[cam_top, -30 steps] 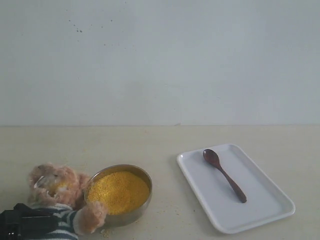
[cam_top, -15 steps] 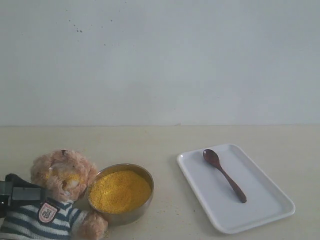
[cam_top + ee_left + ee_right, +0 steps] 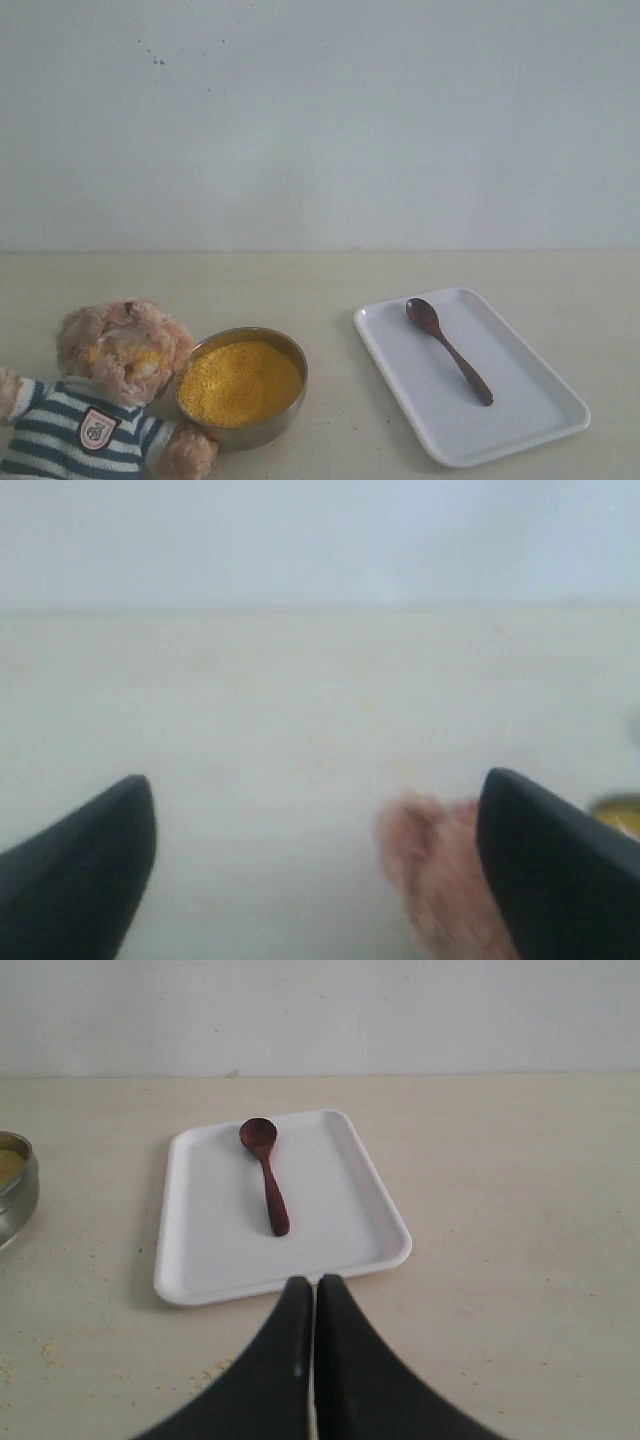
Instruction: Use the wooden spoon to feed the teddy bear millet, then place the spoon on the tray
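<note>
On the bench (image 3: 330,285), left side: teddy bear (image 3: 105,400) sits just beside the steel bowl (image 3: 262,432), one paw against its side, yellow grains on the muzzle. Millet (image 3: 240,382) fills the bowl. Wooden spoon (image 3: 448,350) lies inside the tray (image 3: 540,425) on the right side, well apart from the bowl, scoop end toward the back wall. Left tool (image 3: 318,790): spread wide, holding nothing, blurred pink fur near one finger. Right tool (image 3: 315,1285): pressed together, holding nothing, near the tray's edge.
</note>
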